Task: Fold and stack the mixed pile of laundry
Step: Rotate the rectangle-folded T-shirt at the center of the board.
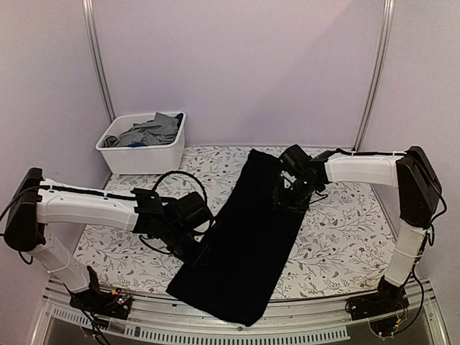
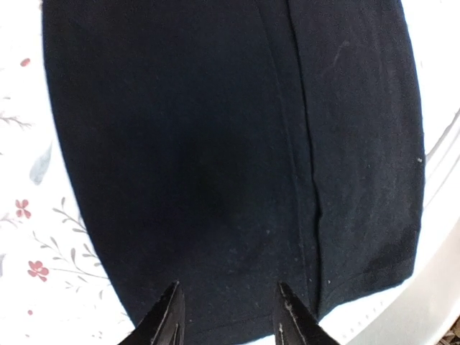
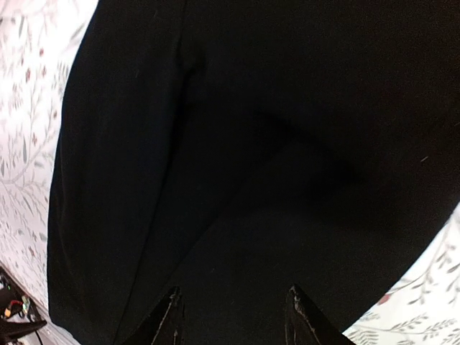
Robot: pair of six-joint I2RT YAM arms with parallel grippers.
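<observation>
The black T-shirt [image 1: 248,237] lies as a long narrow strip running diagonally down the middle of the table, and its near end reaches over the front edge. My left gripper [image 1: 195,251] hovers at the strip's left edge near the front, open, with black cloth [image 2: 215,144] under its fingertips [image 2: 172,305]. My right gripper [image 1: 286,201] is over the strip's right edge farther back, also open above the cloth [image 3: 251,144]. Neither holds anything. A grey shirt [image 1: 151,131] and a bit of blue garment [image 1: 140,144] sit in the bin.
The white plastic bin [image 1: 144,159] stands at the back left corner. A floral tablecloth [image 1: 338,237] covers the table. Metal rails run along the front edge [image 1: 215,334]. Purple walls close in the back and sides.
</observation>
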